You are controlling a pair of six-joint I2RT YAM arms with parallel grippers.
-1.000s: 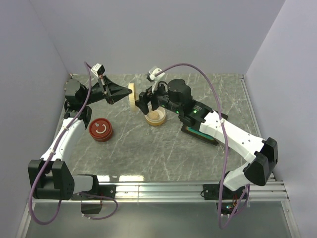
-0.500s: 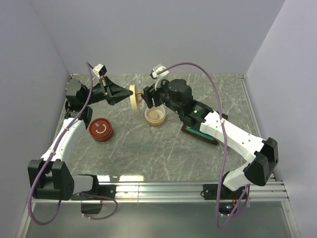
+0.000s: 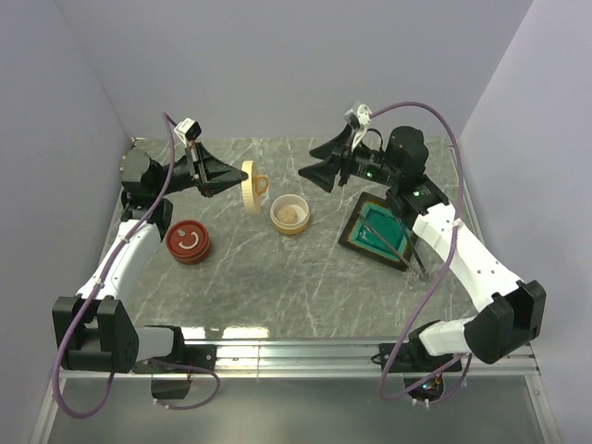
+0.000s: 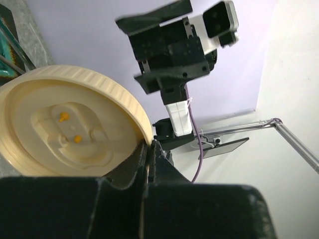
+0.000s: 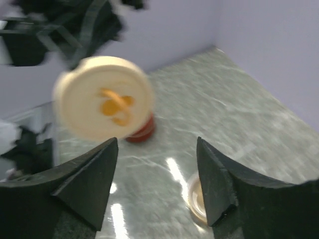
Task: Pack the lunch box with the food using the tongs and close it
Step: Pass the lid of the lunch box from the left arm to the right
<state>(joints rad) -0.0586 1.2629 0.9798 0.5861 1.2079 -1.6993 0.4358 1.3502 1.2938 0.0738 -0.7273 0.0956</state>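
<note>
My left gripper (image 3: 227, 181) is shut on the rim of a cream round lid (image 3: 248, 188), holding it on edge above the table. In the left wrist view the lid's inner face (image 4: 70, 124) shows the two small orange ends of its handle's fixing. The matching cream container (image 3: 289, 215) stands open below, with tan food (image 3: 290, 213) inside. My right gripper (image 3: 313, 173) hangs open and empty to the right of the lid, which looks blurred in the right wrist view (image 5: 102, 104). The green lunch box (image 3: 376, 233) lies open on the right. The thin silver tongs (image 3: 418, 259) lie across it, their joined end past its right edge.
A red round container (image 3: 188, 241) with its lid on stands at the left, also seen in the right wrist view (image 5: 142, 133). Walls close in the back and both sides. A metal rail (image 3: 351, 350) runs along the near edge.
My right arm has pulled back to the right, away from the lid and the cream container, uncovering the lunch box. The left gripper still holds the lid in nearly the same place.
</note>
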